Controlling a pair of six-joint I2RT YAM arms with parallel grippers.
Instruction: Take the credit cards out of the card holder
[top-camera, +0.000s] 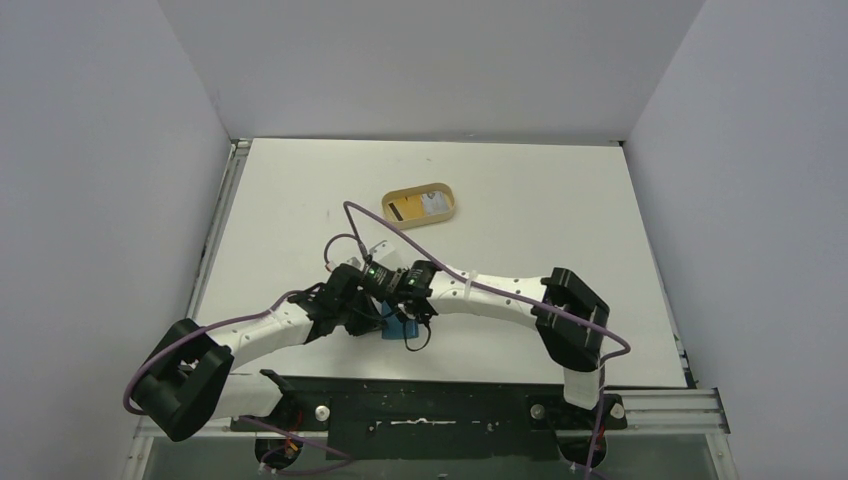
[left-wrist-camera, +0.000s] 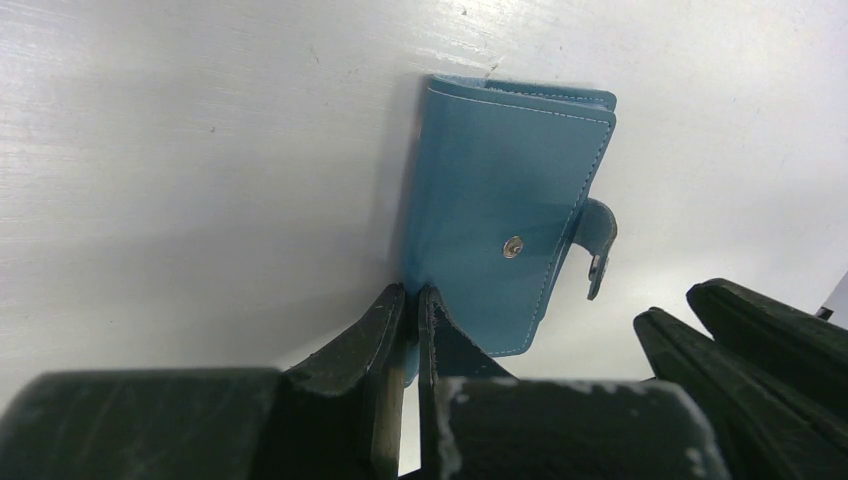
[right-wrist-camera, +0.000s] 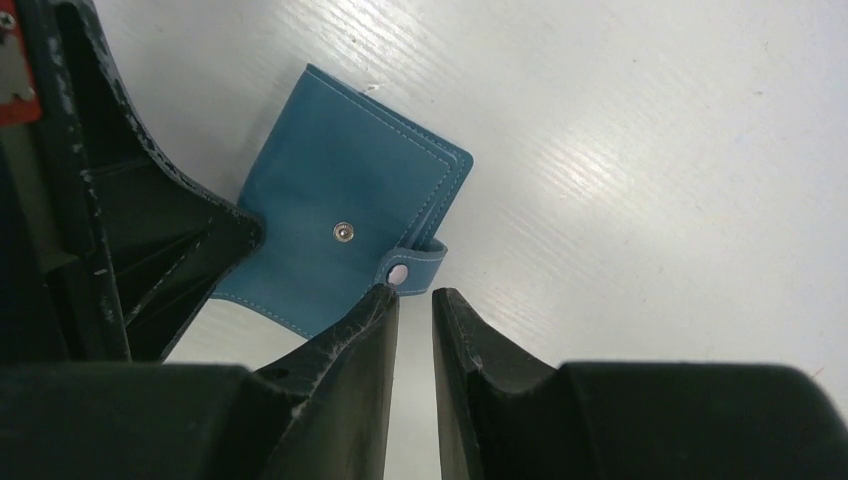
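The teal card holder (left-wrist-camera: 500, 220) lies folded on the white table, and its snap tab (right-wrist-camera: 415, 265) is undone and sticks out from one edge. My left gripper (left-wrist-camera: 412, 300) is shut on the holder's near edge. My right gripper (right-wrist-camera: 412, 298) stands open by a narrow gap with nothing between its fingers; neither fingertip (right-wrist-camera: 385, 300) touches the tab. In the top view both grippers meet over the holder (top-camera: 397, 324) near the table's front. No credit cards show at the holder.
A tan oval tray (top-camera: 400, 194) stands farther back on the table with a pale card (top-camera: 434, 204) lying in it. The two arms cross the front of the table. Grey walls close in the left, right and back.
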